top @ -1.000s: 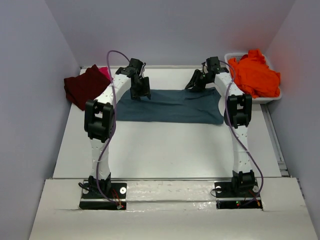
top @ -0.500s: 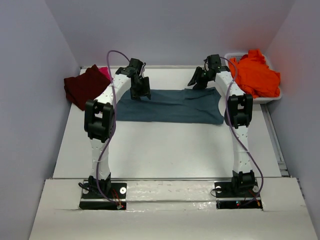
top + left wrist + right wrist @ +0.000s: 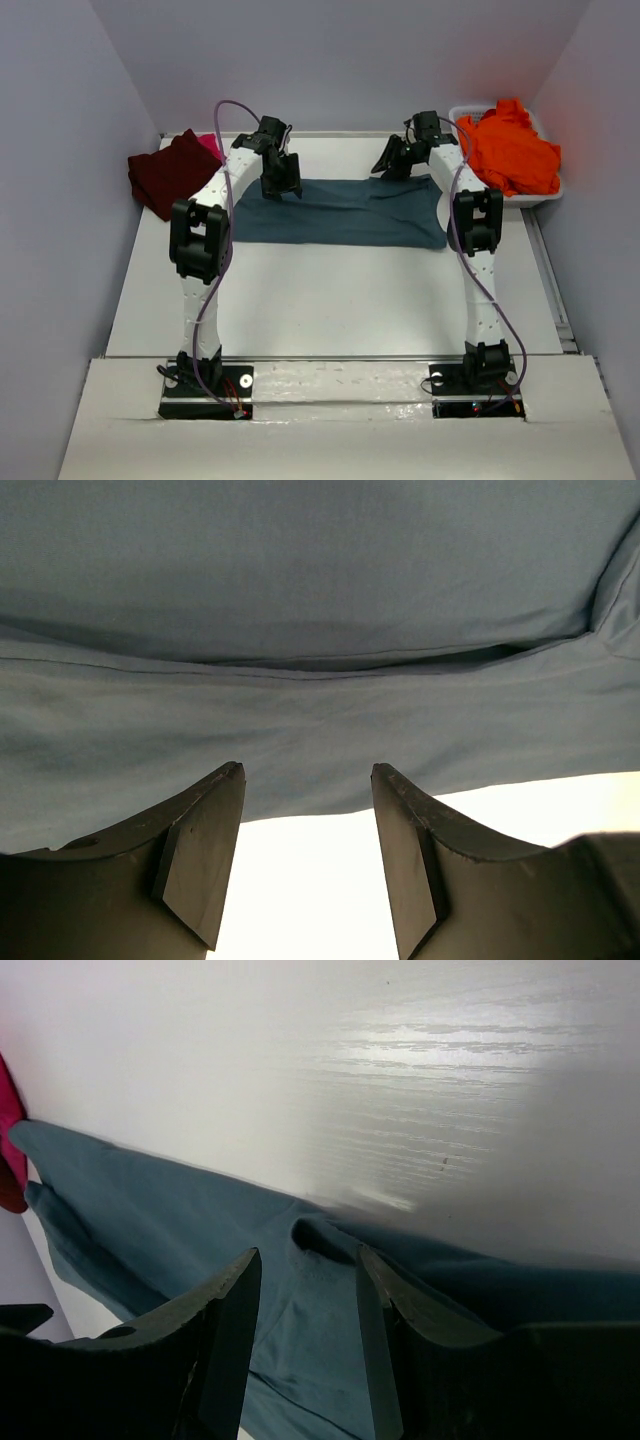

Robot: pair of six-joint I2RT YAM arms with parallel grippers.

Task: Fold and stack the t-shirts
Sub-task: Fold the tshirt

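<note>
The teal shirt (image 3: 340, 212) is laid crosswise; its left-middle part and far edge are overhung by left fingers (image 3: 283, 188) and right fingers (image 3: 390, 167), both parted, empty.

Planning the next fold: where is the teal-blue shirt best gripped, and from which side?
Likely its far edge, near each corner, from above: the teal-blue shirt lies flat as a wide band, and left gripper and right gripper hover open above it.
</note>
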